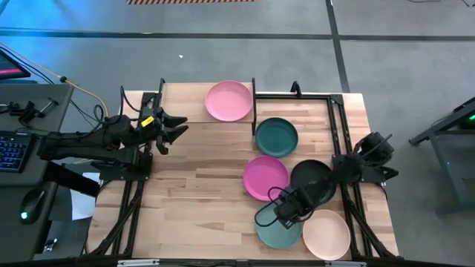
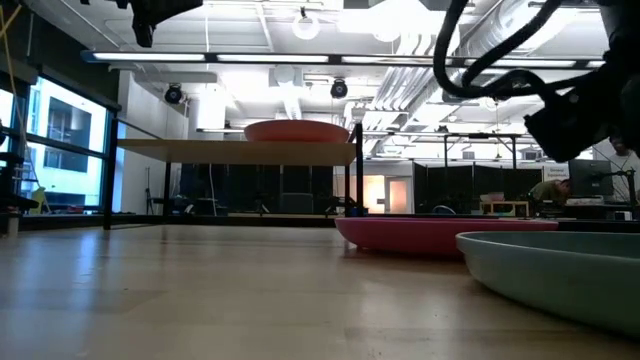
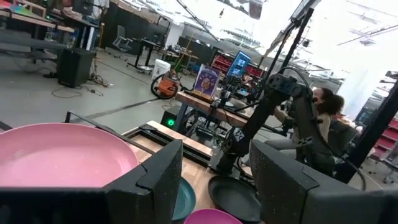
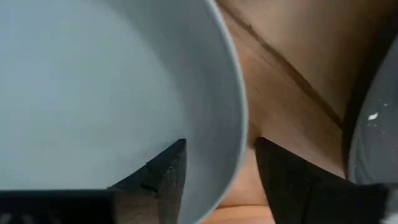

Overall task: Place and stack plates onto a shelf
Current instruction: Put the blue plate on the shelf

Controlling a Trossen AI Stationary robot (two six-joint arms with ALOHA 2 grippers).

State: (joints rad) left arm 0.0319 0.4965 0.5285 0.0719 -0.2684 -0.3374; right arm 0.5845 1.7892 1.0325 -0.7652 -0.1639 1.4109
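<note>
The right gripper [image 4: 217,165] straddles the pale teal plate [image 1: 276,231]'s rim, fingers apart, not yet clamped. Next it likely must close and lift toward the shelf [image 1: 230,93]. The left gripper [image 1: 177,127] waits open beside it.

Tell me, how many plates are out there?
6: light pink on the shelf; dark teal, magenta, black, pale teal, peach on the tabletop.
</note>
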